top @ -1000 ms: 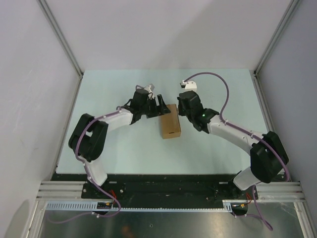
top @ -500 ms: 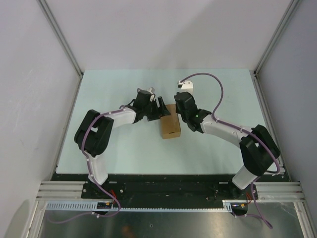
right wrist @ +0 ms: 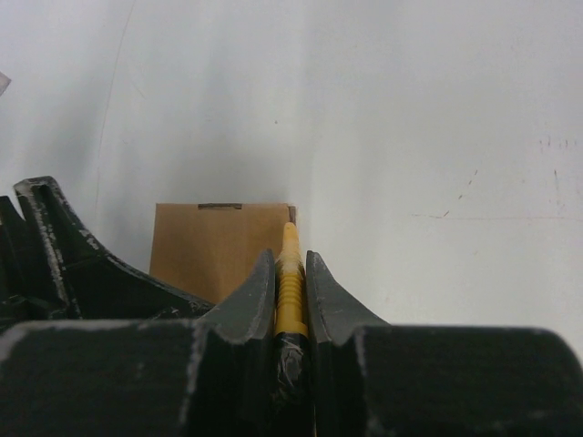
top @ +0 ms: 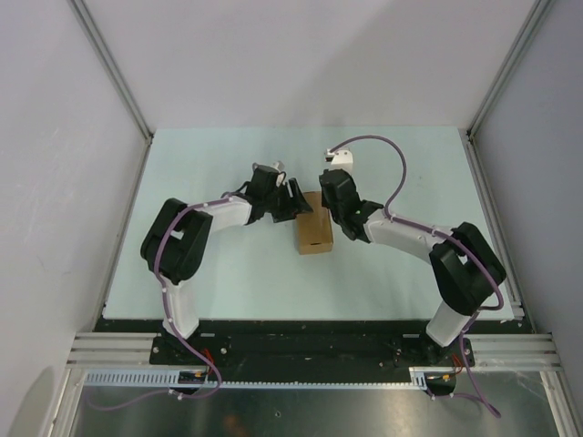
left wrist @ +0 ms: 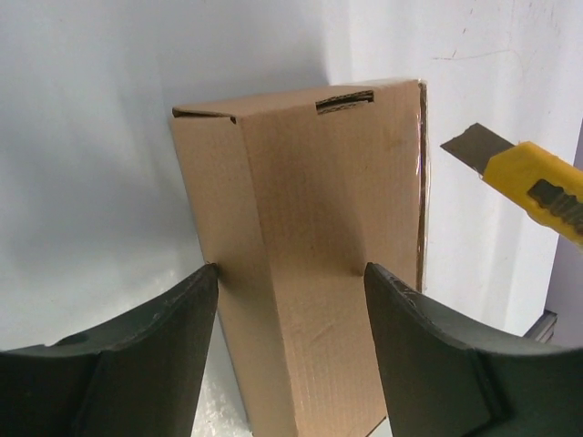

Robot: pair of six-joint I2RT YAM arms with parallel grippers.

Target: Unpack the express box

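Express box (left wrist: 310,255): plain brown cardboard, oblong, closed; utility knife (left wrist: 533,187) beside.

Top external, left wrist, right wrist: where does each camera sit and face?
Top external: above and behind, looking down at the table; left arm, right arm show.
Left wrist: on the left end effector, facing the express box; its fingers show.
Right wrist: on the right end effector, facing the box past its gripped utility knife.
Shared: wrist views both show box, knife.

Left arm (top: 219,215) and right arm (top: 405,235) bend inward; left jaws spread, right jaws pinched.
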